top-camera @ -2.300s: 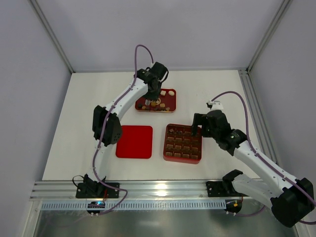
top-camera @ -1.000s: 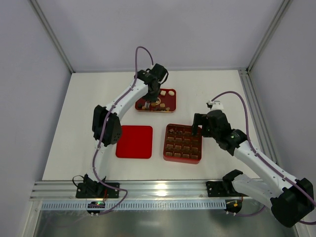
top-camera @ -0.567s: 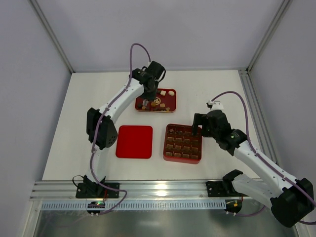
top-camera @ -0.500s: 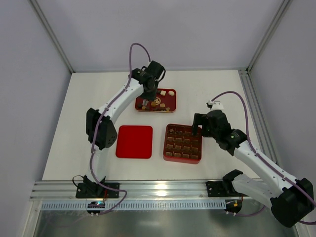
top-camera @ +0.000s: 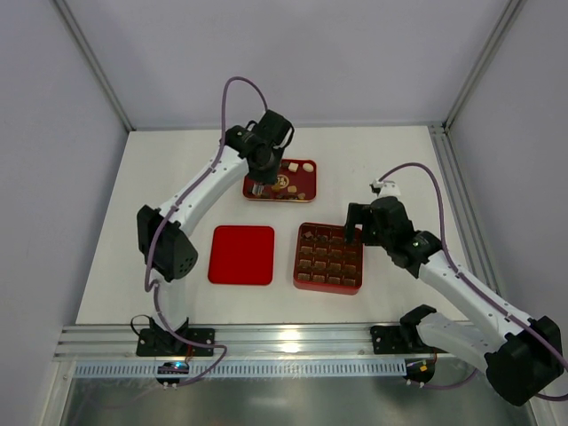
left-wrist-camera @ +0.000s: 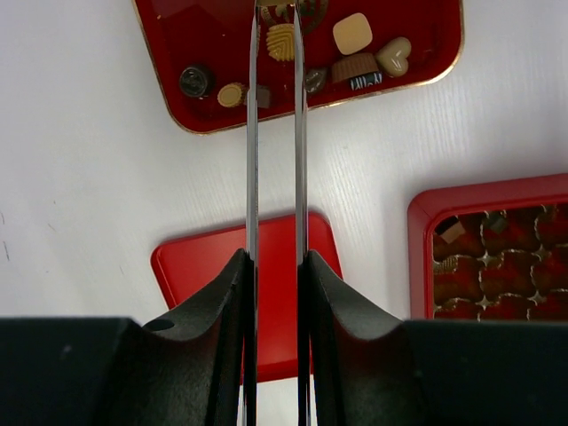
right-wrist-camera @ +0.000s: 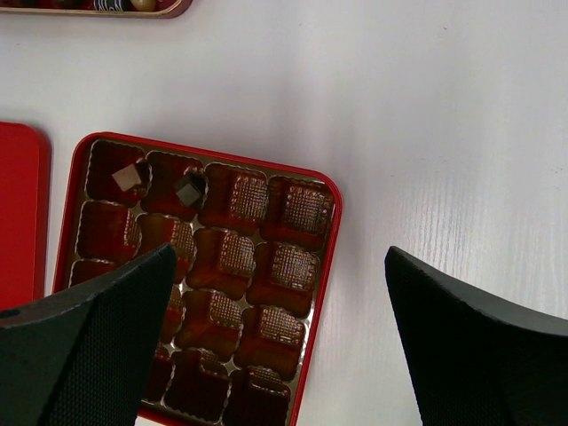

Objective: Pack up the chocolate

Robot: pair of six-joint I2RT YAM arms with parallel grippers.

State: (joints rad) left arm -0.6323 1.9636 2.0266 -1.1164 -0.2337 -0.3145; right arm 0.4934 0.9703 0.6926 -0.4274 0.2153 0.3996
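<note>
Left gripper (left-wrist-camera: 275, 9): fingers nearly together with a thin gap; the tips are cut off, but they most likely grip something.
Chocolate (left-wrist-camera: 352, 34): mostly loose in the red tray (left-wrist-camera: 426, 64) around the left fingertips; two pieces sit in the gridded box (right-wrist-camera: 213, 158), ahead of one right finger.
Right gripper (right-wrist-camera: 280, 257): fingers spread wide above the box.
Lid (left-wrist-camera: 191, 284): beneath the left finger bases.

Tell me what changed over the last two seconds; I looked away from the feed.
The left arm swung its elbow out to the left, and the left gripper slid toward the left end of the small tray. Its jaws closed further to a narrow gap, most likely on something. The right gripper stayed open over the gridded box. Box, red lid and tray did not move.
</note>
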